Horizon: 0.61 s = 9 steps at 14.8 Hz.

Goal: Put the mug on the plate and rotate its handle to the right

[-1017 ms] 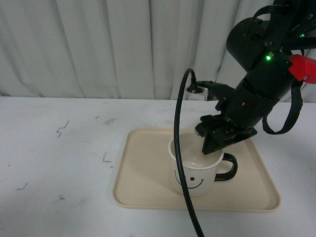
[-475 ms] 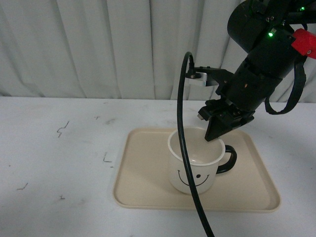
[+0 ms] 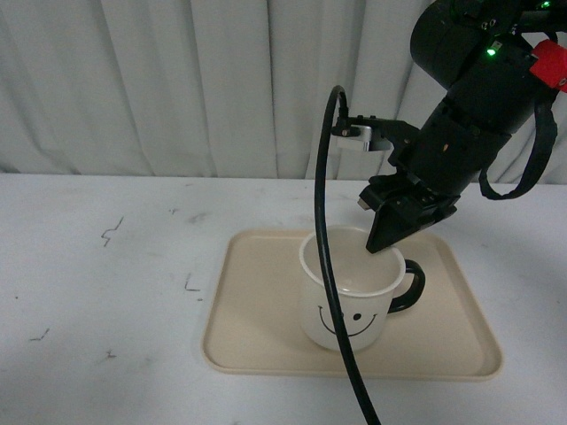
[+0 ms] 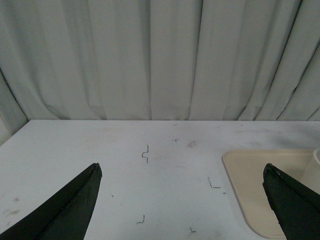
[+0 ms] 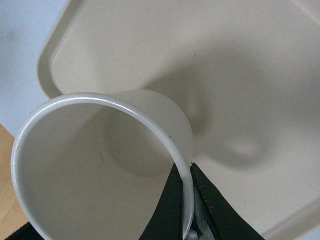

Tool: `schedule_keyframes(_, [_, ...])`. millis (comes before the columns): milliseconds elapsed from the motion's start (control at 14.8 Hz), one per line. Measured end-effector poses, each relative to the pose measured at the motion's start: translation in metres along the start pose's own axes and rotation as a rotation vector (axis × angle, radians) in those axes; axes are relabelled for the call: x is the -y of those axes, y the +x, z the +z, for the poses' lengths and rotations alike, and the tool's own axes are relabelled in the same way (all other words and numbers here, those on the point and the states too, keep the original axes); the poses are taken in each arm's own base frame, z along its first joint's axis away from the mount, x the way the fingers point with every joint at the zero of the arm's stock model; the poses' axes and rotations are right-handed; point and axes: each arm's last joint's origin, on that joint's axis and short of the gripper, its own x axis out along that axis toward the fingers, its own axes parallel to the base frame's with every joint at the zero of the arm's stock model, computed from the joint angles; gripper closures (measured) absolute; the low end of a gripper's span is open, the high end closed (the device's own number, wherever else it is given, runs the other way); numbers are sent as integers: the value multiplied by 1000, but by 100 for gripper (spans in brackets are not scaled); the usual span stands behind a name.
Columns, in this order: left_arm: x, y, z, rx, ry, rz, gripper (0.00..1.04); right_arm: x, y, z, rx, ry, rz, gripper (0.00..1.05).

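Right gripper [image 3: 383, 243] pinches the mug [image 3: 341, 305] by its rim over the plate [image 3: 257, 341], handle [image 3: 413, 288] pointing right. A black cable [image 3: 322, 257] droops across the mug's front. Left gripper [image 4: 181, 170] is spread wide over the table [image 3: 106, 292].

One mug [image 3: 356, 303], one plate [image 3: 257, 329].

Pale curtain [image 3: 177, 80] hangs behind a white table [image 3: 106, 292] with what look like scuffs.

Soft even light, diffuse shadow beside the mug [image 5: 90, 190], slightly blurred close-up.
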Motion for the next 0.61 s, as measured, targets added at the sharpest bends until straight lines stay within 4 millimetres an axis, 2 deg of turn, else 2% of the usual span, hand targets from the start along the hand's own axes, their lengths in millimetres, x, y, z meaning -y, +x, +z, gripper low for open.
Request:
schedule_keyframes(475, [0, 0, 0, 0, 0, 0, 7, 5, -4, -4, -20, -12, 2, 102])
schedule_keyframes(610, [0, 0, 0, 0, 0, 0, 7, 14, -6, -9, -28, -10, -14, 102])
